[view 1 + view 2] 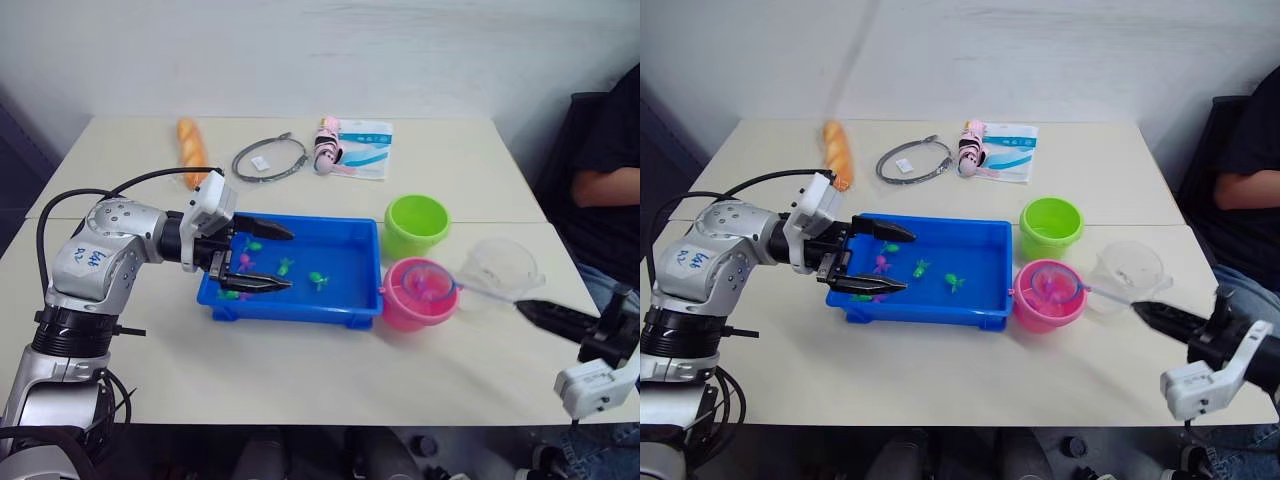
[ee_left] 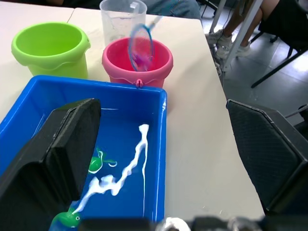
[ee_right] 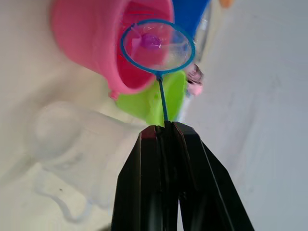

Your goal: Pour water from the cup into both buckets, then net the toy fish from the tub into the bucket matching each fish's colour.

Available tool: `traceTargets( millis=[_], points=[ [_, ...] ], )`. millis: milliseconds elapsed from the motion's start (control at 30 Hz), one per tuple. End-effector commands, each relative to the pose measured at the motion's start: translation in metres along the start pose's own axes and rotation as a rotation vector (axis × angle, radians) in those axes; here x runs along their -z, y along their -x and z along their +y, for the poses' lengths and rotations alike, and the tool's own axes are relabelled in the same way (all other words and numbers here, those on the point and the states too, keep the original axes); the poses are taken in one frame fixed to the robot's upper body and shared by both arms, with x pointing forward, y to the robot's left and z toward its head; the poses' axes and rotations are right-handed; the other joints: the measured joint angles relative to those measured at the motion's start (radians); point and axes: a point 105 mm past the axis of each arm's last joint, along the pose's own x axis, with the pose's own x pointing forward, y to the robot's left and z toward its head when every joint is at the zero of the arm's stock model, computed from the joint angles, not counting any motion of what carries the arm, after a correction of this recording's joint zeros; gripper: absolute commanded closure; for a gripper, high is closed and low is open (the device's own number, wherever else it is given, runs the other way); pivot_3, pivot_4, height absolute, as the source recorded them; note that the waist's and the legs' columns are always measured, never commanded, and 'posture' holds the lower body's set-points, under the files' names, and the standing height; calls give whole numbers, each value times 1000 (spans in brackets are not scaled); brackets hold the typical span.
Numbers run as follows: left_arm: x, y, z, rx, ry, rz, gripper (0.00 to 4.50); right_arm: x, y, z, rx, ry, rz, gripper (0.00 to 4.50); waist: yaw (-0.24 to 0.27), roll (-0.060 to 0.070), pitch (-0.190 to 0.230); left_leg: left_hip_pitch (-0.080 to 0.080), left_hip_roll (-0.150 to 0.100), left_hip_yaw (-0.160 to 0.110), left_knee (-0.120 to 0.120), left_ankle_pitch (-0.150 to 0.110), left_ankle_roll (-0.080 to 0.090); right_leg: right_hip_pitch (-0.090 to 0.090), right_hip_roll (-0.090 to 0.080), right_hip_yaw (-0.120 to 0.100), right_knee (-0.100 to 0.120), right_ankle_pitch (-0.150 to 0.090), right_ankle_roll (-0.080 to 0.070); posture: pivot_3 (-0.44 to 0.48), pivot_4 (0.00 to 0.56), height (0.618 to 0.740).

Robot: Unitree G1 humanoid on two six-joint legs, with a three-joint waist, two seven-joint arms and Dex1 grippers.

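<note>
The blue tub (image 1: 300,306) sits mid-table with water and several small green fish (image 1: 318,281) and pink fish (image 1: 243,262) in it. My left gripper (image 1: 290,260) is open over the tub's left end, held high above the water. To the tub's right stand the lime green bucket (image 1: 415,226) and the pink bucket (image 1: 404,310), with the clear cup (image 1: 500,268) further right. My right gripper (image 3: 166,127) is shut on the thin handle of the net (image 3: 158,45). The net's blue hoop hangs over the pink bucket's mouth with a pink fish (image 3: 150,41) in the mesh.
At the table's far side lie an orange bread-like toy (image 1: 191,150), a grey cable loop (image 1: 268,157) and a pink toy on a packet (image 1: 350,150). A seated person (image 1: 610,180) is at the right edge.
</note>
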Motion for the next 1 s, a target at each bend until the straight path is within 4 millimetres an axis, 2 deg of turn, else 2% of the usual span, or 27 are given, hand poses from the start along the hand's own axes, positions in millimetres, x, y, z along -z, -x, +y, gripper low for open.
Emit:
traceTargets(
  millis=[33, 133, 233, 267, 333, 400, 500, 567, 633, 700, 867, 933, 1000],
  points=[
    [-6, 2, -2, 6, -32, 1, 22, -20, 2, 11, -78, 48, -98, 4500, 1, 0, 0, 1, 1, 0, 0, 0, 0, 1, 1, 0, 0, 0, 0, 0, 150, 740],
    [-2, 2, -3, 3, -24, 1, 22, 5, 8, 2, -13, 42, 29, 4500, 2, 0, 0, 2, 2, -1, -2, 0, 0, 2, 2, 0, -1, 0, 0, 0, 150, 740],
    [0, 2, -3, 0, -21, 6, 22, -3, 6, 4, -31, 67, -42, 4500, 0, 0, 0, 3, 0, 1, -1, 0, 0, 2, 1, 1, 0, 0, 0, 0, 150, 740],
    [0, 3, -3, -4, -20, 5, 22, -1, 7, 2, -16, 69, -28, 4500, 0, 0, 0, 3, 1, 1, -1, 0, 0, 2, 1, 1, 0, 0, 0, 0, 150, 740],
    [2, 5, -2, -16, -13, 7, 22, 17, 8, -8, 43, 65, 64, 4500, 0, 0, 0, 3, 2, 0, -1, 0, 0, 2, 2, 1, 0, 0, 0, 0, 150, 740],
    [4, 7, -3, -24, -10, 15, 22, 14, 4, -10, 44, 60, 27, 4500, 1, 0, 0, 3, 1, 1, -1, 0, 0, 2, 1, 1, 0, 0, 0, 0, 150, 740],
    [11, 13, -4, -53, 20, 28, 22, 8, -9, -20, 131, -98, -28, 4500, -1, 0, 0, 3, 2, 1, -1, 0, 0, 2, 2, 1, 0, 0, 0, 0, 150, 740],
    [18, 23, -6, -86, 57, 41, 22, 5, -24, -32, 183, -260, -64, 4500, -5, 0, 0, 3, 2, 1, -1, 0, 0, 2, 2, 1, 0, 0, 0, 0, 150, 740],
    [25, 36, -9, -119, 100, 59, 22, 3, -49, -41, 196, -508, -91, 4500, -14, 0, 0, 3, 3, 1, 0, 0, 0, 2, 2, 2, 1, 0, 0, 0, 150, 740],
    [34, 53, -14, -178, 136, 96, 22, -22, -86, -54, 147, -724, -228, 4500, -29, 0, 0, 3, 4, 0, 1, 0, 0, 2, 2, 1, 2, 0, -1, 0, 150, 740],
    [44, 87, -23, -302, 197, 147, 22, -62, -140, -63, -69, -903, -386, 4500, -16, 0, 1, 0, 5, -6, 0, 0, 0, -2, 2, -2, 2, 0, -4, 0, 150, 740],
    [50, 105, -31, -374, 237, 175, 22, -79, -164, -66, -166, -977, -435, 4500, -11, 0, 1, -2, 4, -7, 0, 0, 0, -3, 1, -3, 1, 0, -4, 0, 150, 740],
    [54, 118, -41, -421, 269, 202, 22, -96, -179, -68, -257, -994, -478, 4500, -11, 0, 1, -2, 3, -6, 0, -1, 1, -4, -1, -3, 1, 0, -4, 0, 150, 740]
  ],
)
